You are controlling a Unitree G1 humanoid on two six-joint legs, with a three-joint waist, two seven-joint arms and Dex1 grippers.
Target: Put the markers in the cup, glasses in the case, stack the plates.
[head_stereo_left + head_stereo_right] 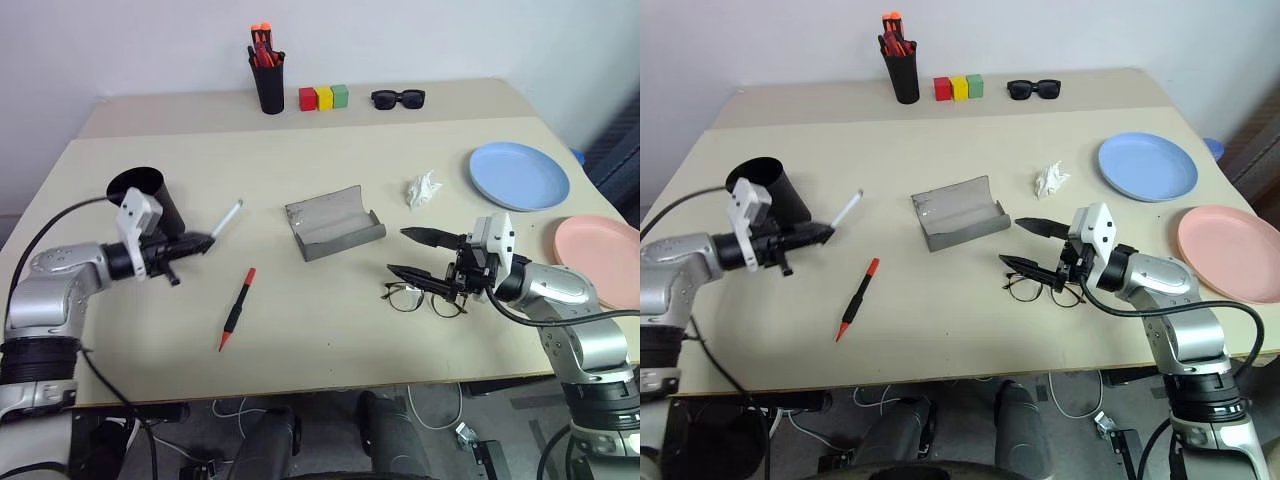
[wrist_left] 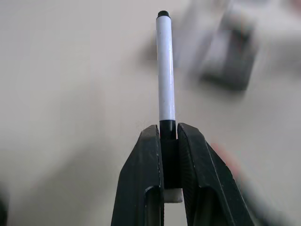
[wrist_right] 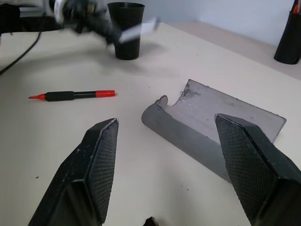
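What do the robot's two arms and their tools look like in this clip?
Both arms are silver-grey metal segments with black joints and a white block at each wrist. Each ends in a tool of two black tapered fingers: the left tool and the right tool. The finger pads are finely textured. A black cable loops along each arm.

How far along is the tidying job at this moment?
Nothing looks finished. The left hand is shut on a white marker beside the cup. The red-and-black marker lies on the table, the glasses lie under the open right hand, the case holds nothing, and the plates are unstacked.
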